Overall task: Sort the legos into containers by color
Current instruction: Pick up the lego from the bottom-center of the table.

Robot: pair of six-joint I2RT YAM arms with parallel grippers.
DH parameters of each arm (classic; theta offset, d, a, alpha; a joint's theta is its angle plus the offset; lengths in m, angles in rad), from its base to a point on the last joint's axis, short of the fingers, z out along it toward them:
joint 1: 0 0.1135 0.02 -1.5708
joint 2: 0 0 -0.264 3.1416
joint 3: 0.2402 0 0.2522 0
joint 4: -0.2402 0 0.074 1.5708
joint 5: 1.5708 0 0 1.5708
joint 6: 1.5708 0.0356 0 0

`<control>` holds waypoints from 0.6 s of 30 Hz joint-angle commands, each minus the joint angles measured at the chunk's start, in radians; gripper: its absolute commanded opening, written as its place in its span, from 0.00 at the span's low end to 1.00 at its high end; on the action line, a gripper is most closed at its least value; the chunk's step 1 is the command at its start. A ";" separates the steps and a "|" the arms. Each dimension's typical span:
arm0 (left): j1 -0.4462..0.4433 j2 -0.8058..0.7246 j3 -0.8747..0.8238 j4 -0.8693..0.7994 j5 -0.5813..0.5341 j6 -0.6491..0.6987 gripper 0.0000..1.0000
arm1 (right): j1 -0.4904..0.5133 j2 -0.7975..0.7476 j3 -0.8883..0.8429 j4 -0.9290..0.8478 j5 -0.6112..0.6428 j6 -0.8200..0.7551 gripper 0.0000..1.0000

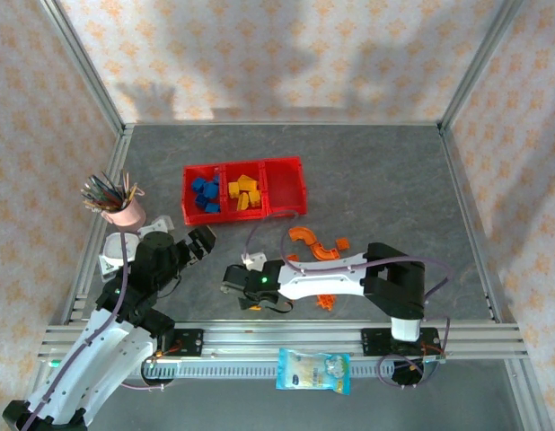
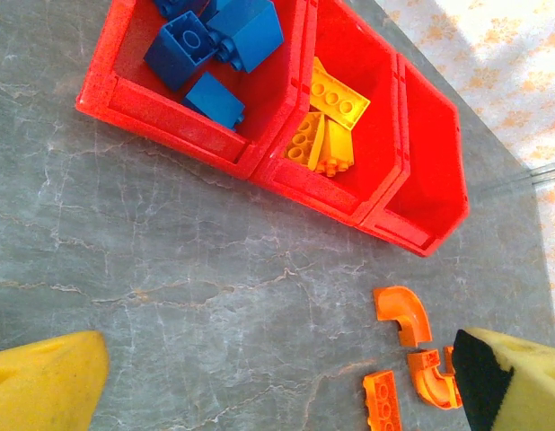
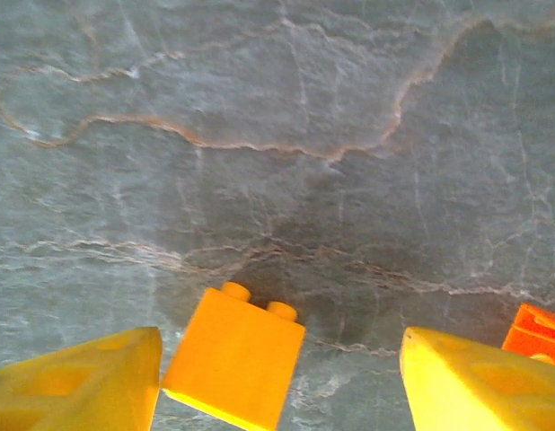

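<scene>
The red three-bin tray (image 1: pixel 285 163) stands mid-table: blue bricks (image 1: pixel 206 194) lie in its left bin, yellow bricks (image 1: pixel 243 192) in the middle bin, and the right bin (image 2: pixel 430 171) holds nothing. Curved orange pieces (image 2: pixel 402 313) and a flat orange brick (image 2: pixel 383 400) lie on the table in front of the tray. My right gripper (image 3: pixel 282 359) is low over the table and open, with an orange-yellow brick (image 3: pixel 234 364) lying between its fingers, close to the left one. My left gripper (image 2: pixel 279 359) hangs open over bare table to the tray's front left.
A pink pen cup (image 1: pixel 125 214) stands at the left beside my left arm. More orange pieces (image 1: pixel 325 303) lie under my right arm, and one orange brick (image 3: pixel 533 332) sits just outside the right finger. A plastic bag (image 1: pixel 313 370) rests on the front rail.
</scene>
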 commanded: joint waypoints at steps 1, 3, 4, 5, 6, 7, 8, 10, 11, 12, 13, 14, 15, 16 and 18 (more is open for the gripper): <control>0.008 -0.004 -0.013 -0.010 0.020 -0.013 0.99 | 0.007 0.015 -0.022 -0.019 0.012 0.030 0.66; 0.008 0.000 -0.012 -0.008 0.017 -0.012 0.99 | 0.007 0.014 -0.026 -0.017 0.012 0.028 0.60; 0.008 0.000 -0.012 -0.008 0.017 -0.013 0.99 | 0.007 0.015 -0.026 -0.015 0.012 0.023 0.58; 0.008 0.001 -0.012 -0.007 0.017 -0.013 0.99 | 0.007 0.016 -0.025 -0.010 0.009 0.018 0.56; 0.009 0.001 -0.012 -0.005 0.018 -0.014 0.99 | 0.007 0.017 -0.025 -0.007 0.005 0.016 0.54; 0.008 0.001 -0.012 -0.006 0.018 -0.015 0.99 | 0.007 0.020 -0.025 -0.005 0.003 0.014 0.52; 0.008 0.001 -0.012 -0.006 0.018 -0.014 0.99 | 0.007 0.024 -0.023 -0.002 0.002 0.012 0.49; 0.008 0.000 -0.013 -0.007 0.016 -0.015 0.99 | 0.007 0.030 -0.022 0.004 0.002 0.004 0.43; 0.008 0.000 -0.012 -0.008 0.015 -0.016 0.99 | 0.007 0.031 -0.018 0.006 0.002 0.002 0.41; 0.009 0.001 -0.010 -0.008 0.015 -0.016 0.99 | 0.007 0.032 -0.017 0.009 0.000 0.001 0.39; 0.008 0.002 -0.009 -0.006 0.016 -0.016 0.99 | 0.007 0.033 -0.014 0.009 0.002 -0.002 0.38; 0.008 0.003 -0.006 -0.005 0.016 -0.016 0.99 | 0.007 0.031 -0.010 0.007 0.007 -0.004 0.36; 0.008 0.003 -0.004 -0.003 0.015 -0.016 0.99 | 0.007 0.030 -0.004 0.003 0.014 -0.006 0.34; 0.008 0.003 -0.003 -0.003 0.014 -0.016 0.99 | 0.007 0.027 0.002 0.000 0.022 -0.011 0.33; 0.008 0.004 -0.002 0.003 0.012 -0.017 0.99 | 0.007 0.018 0.017 -0.010 0.046 -0.025 0.30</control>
